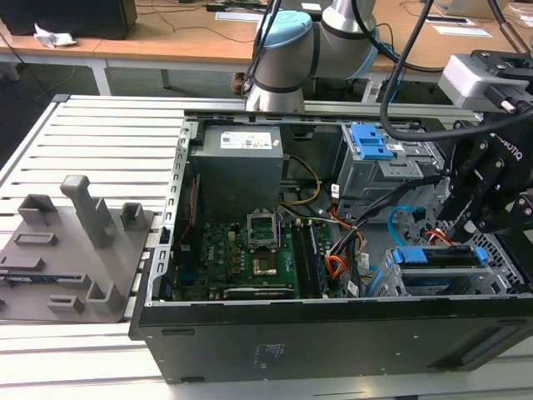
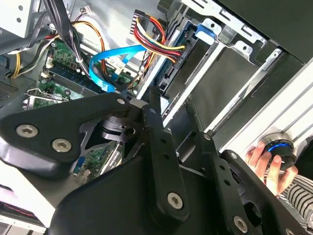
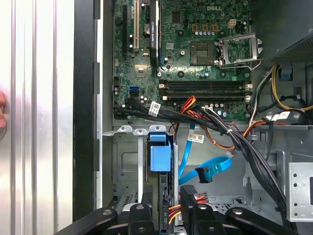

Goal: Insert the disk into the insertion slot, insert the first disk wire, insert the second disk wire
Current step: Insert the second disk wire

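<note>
The disk [image 1: 441, 257], in a blue carrier, sits in the insertion slot [image 1: 506, 254], a grey perforated cage at the exterior view's lower right. My black gripper [image 1: 456, 227] hangs just above the disk's wire end. In the first wrist view the blue carrier [image 3: 160, 156] lies ahead of the gripper [image 3: 166, 213]. A red, yellow and black wire bundle [image 3: 175, 210] with a black plug runs right beside the gripper. A blue flat wire [image 3: 210, 169] lies loose nearby, its black plug free. In the second wrist view the coloured bundle [image 2: 156, 39] reaches the disk's end, and the blue wire [image 2: 112, 58] curls free.
A taller grey cage with a blue latch [image 1: 371, 142] stands behind the slot. The motherboard [image 1: 250, 258] covers part of the case floor, with black cable bundles [image 3: 244, 147] crossing beside the cage. A hand [image 2: 266, 161] rests on a blue-lit knob outside the case. A grey fixture plate [image 1: 75, 250] lies beside the case.
</note>
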Action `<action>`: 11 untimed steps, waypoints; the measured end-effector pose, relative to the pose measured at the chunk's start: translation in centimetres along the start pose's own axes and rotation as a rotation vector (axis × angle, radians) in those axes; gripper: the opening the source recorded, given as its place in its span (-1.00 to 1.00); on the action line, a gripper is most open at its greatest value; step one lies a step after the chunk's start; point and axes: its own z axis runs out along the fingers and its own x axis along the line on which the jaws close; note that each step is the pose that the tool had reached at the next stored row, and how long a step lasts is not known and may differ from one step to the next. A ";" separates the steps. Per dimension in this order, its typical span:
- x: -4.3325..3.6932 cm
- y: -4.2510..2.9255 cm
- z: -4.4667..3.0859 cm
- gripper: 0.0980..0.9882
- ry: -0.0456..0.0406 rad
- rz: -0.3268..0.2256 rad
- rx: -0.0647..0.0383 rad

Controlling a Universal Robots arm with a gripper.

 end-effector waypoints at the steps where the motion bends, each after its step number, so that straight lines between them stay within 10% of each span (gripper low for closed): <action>1: -0.03 0.00 0.00 -0.41 -0.0001 0.000 0.000; 11: -2.98 0.05 -0.06 -0.41 0.0000 0.000 0.000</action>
